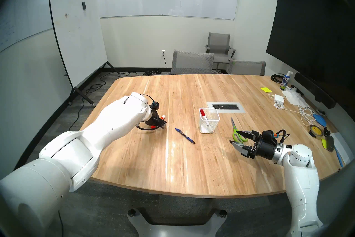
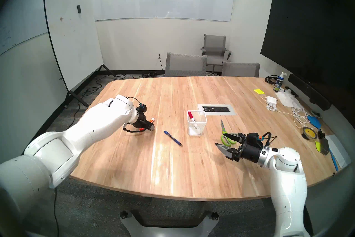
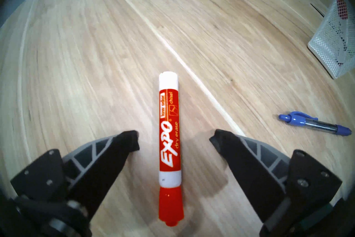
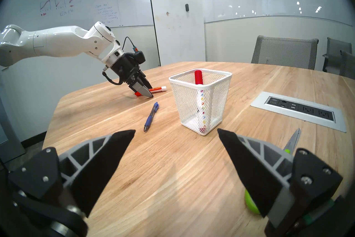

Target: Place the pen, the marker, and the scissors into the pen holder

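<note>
- The left gripper (image 3: pixel 173 139) is down at the table (image 1: pixel 172 163) with its jaws spread wide; the orange-capped marker (image 3: pixel 170 146) lies flat between the fingers, touched by neither, with bare wood on both sides of it.
- That marker lies on the table's left part, well in from the rounded left edge, its white end pointing away from the wrist.
- The right gripper (image 4: pixel 175 133) hovers above the table's near right part, roughly level, jaws fully apart and holding nothing.
- The pen (image 1: pixel 185 135) lies flat on open wood between the marker and the pen holder (image 1: pixel 209 120), touching neither.
- The pen holder stands upright near the table's middle, just in front of the inset outlet panel (image 1: pixel 226 107); a red-capped marker (image 4: pixel 198 77) leans inside it, cap up at the rim.
- The scissors (image 1: pixel 237 130) lie flat to the right of the holder, blades pointing away from the robot, green handles partly hidden under the right gripper's fingers.
- The wide strip of table nearest the robot is bare wood; cables, tape and papers crowd the far right edge.
</note>
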{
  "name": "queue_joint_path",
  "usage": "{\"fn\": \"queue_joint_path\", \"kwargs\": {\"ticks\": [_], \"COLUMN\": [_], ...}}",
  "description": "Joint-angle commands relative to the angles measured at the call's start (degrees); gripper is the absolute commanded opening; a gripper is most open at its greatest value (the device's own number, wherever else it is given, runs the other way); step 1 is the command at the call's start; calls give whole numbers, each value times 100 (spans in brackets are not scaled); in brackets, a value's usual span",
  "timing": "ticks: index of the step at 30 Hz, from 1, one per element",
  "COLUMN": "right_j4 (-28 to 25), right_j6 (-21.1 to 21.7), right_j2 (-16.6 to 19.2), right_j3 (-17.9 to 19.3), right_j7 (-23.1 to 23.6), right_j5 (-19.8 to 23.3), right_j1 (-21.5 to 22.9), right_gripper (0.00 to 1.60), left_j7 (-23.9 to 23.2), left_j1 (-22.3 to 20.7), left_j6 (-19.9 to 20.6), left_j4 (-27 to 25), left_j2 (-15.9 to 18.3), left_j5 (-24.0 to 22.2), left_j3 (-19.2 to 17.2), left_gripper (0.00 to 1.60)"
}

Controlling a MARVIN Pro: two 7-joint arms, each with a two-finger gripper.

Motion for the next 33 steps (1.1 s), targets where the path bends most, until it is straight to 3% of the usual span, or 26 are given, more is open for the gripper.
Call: {"fn": "queue_joint_path", "kwargs": {"ticks": [1, 5, 6, 17, 21, 23, 24, 26, 27, 33], "right_j4": [-84, -84, -84, -82, -80, -79, -79, -78, -79, -78], "right_j6": [6, 6, 6, 7, 6, 6, 6, 6, 6, 7], "right_j2": [-15, -20, -23, -34, -37, -39, -42, -44, -45, -51], "right_j3": [2, 6, 9, 21, 25, 27, 29, 31, 33, 39], "right_j7": [-8, -3, 0, 12, 18, 21, 24, 26, 27, 34], "right_j5": [27, 21, 17, 1, -5, -8, -11, -14, -16, -24], "right_j1": [67, 70, 71, 76, 79, 80, 81, 82, 83, 86], "right_gripper": [160, 160, 160, 160, 160, 160, 160, 160, 160, 160], "left_j7": [-103, -191, -255, -480, -520, -524, -557, -590, -610, -697], "left_j1": [-299, -436, -533, -757, -749, -747, -733, -712, -702, -633], "left_j6": [-196, -330, -449, -839, -915, -946, -946, -941, -949, -915], "left_j4": [653, 983, 1264, 2050, 2164, 2219, 2248, 2268, 2279, 2231], "left_j2": [-322, -456, -583, -1009, -1131, -1179, -1221, -1255, -1270, -1270], "left_j5": [104, 153, 181, 231, 250, 256, 276, 295, 303, 331], "left_j3": [124, 181, 218, 309, 331, 336, 362, 389, 400, 436], "left_gripper": [155, 154, 153, 144, 130, 114, 75, 48, 0, 0]}}
